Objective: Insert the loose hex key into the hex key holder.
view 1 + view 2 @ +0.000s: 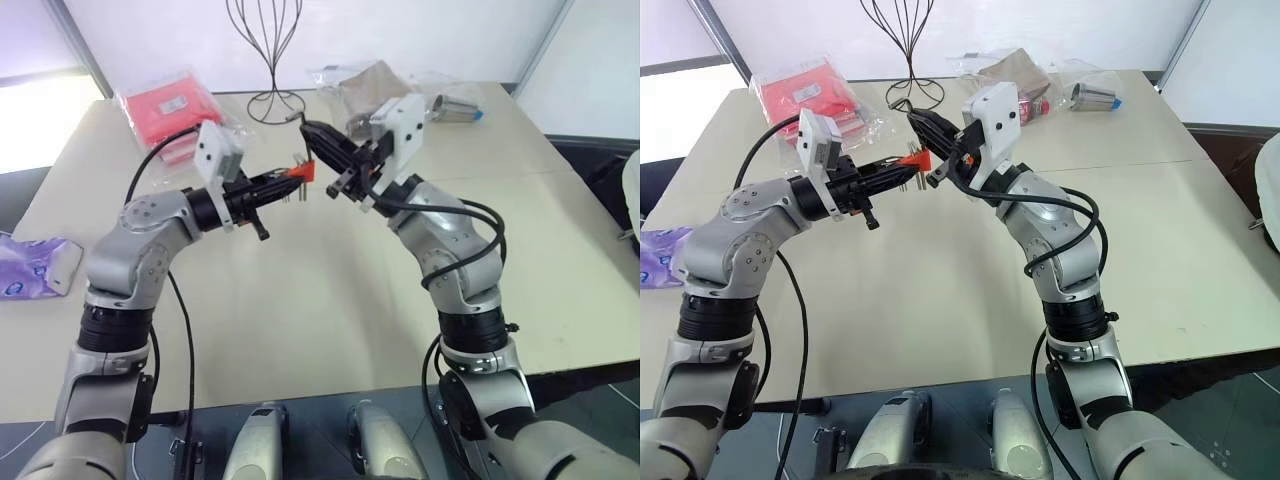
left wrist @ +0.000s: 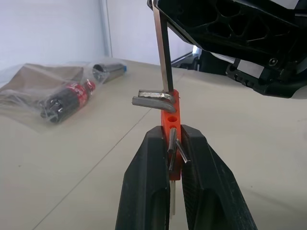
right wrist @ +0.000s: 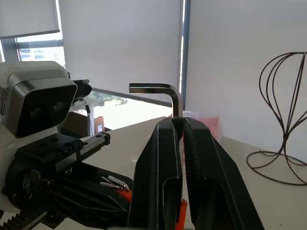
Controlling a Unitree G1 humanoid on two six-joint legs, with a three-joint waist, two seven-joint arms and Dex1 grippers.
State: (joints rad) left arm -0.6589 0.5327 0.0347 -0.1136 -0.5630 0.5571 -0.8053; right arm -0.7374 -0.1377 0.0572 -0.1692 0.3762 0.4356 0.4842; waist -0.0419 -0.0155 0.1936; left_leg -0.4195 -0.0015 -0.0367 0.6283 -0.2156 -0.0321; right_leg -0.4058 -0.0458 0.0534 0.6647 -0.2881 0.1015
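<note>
Beige tabletop point(image 1: 300, 320) under a bright window, red packets point(image 1: 165, 105) at its far left corner, wire stand point(image 1: 272, 60) at the far edge; both my hands are raised above its far middle. My left hand point(image 1: 285, 185) is clenched on the hex key holder point(image 2: 170, 115), and my right hand point(image 1: 315, 135) is clenched on the loose hex key point(image 2: 160, 48), whose long leg meets the holder's end. Judgement: keep the leg square to the hole, holder steady, press slowly.
</note>
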